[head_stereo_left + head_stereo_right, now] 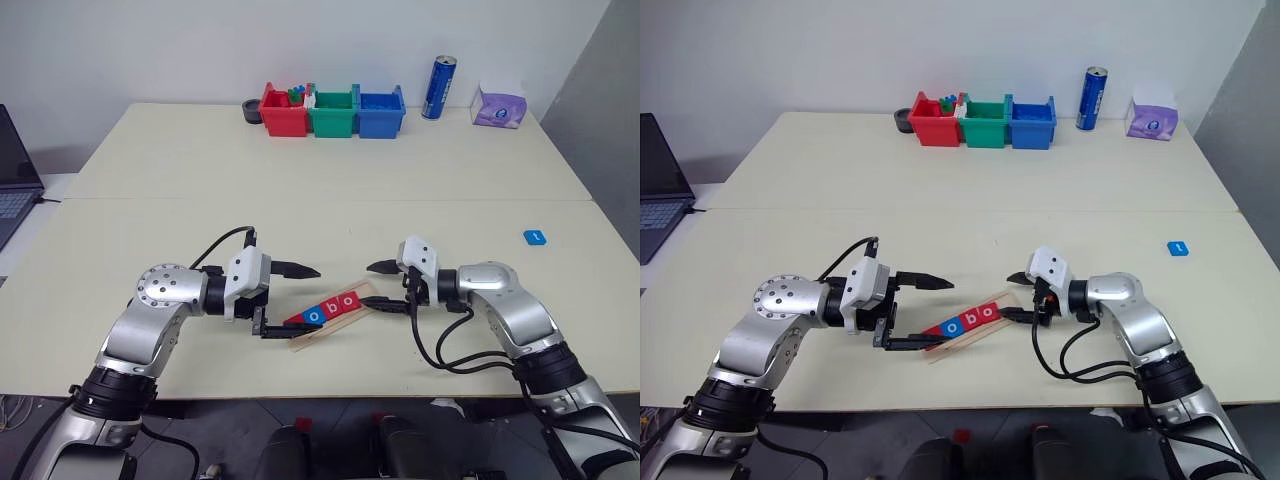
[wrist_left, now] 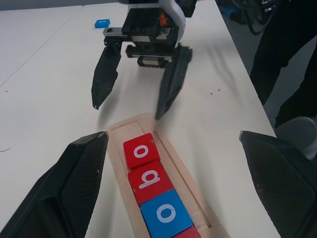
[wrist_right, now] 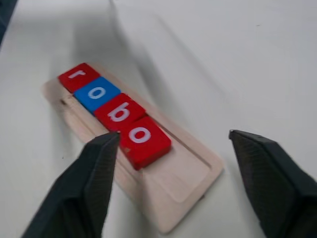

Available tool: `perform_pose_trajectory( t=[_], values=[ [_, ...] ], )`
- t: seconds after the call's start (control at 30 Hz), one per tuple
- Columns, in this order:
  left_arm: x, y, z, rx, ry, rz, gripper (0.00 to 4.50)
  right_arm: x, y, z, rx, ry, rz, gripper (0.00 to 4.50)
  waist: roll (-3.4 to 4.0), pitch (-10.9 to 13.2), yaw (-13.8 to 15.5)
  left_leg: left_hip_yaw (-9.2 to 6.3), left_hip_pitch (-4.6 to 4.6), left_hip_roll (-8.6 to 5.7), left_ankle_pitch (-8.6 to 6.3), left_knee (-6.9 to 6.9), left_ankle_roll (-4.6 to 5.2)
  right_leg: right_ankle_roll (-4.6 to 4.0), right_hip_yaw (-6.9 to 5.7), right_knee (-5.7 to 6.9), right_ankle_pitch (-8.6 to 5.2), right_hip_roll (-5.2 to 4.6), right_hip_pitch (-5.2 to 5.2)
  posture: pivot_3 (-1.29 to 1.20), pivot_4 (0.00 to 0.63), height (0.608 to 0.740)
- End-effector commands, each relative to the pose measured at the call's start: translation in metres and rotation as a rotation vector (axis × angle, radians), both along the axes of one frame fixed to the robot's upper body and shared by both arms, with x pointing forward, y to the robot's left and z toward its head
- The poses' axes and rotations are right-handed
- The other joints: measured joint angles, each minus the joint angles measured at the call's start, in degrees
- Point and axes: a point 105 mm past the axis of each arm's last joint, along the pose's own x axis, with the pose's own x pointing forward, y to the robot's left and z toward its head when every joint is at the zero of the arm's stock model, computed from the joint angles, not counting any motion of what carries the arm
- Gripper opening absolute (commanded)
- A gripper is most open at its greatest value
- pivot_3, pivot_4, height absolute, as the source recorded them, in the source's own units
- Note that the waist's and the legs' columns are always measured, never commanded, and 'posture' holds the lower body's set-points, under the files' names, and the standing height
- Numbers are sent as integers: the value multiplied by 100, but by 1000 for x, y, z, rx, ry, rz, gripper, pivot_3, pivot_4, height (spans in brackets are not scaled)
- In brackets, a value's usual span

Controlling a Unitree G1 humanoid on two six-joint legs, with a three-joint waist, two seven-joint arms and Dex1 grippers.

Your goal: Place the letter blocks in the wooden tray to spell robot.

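gaping wide and empty, both pincers — left pincer (image 1: 290, 300), right pincer (image 1: 384, 286) — flank the wooden tray (image 1: 300, 344).

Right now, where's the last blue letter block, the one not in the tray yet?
The blue letter block lies alone on the table's right side, well beyond the right end effector and far from the wooden tray, which holds four tiles.

One wooden tray (image 1: 325, 322) on the counter (image 1: 320, 170). Five letter blocks: four in the tray, three red (image 3: 143, 139) and one blue (image 3: 96, 93), reading r, o, b, o; one more blue block (image 1: 535, 237) lies well apart. Three plastic bins (image 1: 332, 112): one red, one green, one blue. One blue can (image 1: 439, 87). One tissue box (image 1: 499, 104). One laptop (image 1: 14, 170). Two end effectors.
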Motion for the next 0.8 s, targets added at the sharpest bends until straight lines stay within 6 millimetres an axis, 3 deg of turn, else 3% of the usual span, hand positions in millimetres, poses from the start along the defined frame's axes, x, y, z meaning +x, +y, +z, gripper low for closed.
perform_pose_trajectory(
  t=[0.03,0.23,0.27,0.53,0.8],
  values=[
    [-1,-2,6,-4,-36,-15,4500,16,2,3,-11,-106,-39,2414,0,0,-2,1,0,0,0,0,0,0,1,0,0,0,0,0,150,740],
    [-4,-2,5,-3,-33,-18,4500,34,9,-3,-3,-138,-69,159,0,0,-10,3,1,1,0,-1,0,-1,3,3,0,0,-3,0,150,740],
    [-4,-2,5,-2,-32,-18,4500,36,9,-5,-8,-140,-66,47,0,0,-10,3,0,1,0,-1,0,-1,3,3,0,0,-3,0,150,740],
    [-5,-1,4,2,-29,-16,4500,55,13,-10,-65,-197,-57,47,1,1,-14,3,1,2,0,-1,0,-1,4,4,1,-1,-3,0,150,740],
    [-6,1,4,4,-30,-14,4500,45,8,-20,-110,-203,26,47,1,1,-13,3,1,2,0,-1,0,-1,4,4,1,-3,-3,0,150,740]
  ],
)
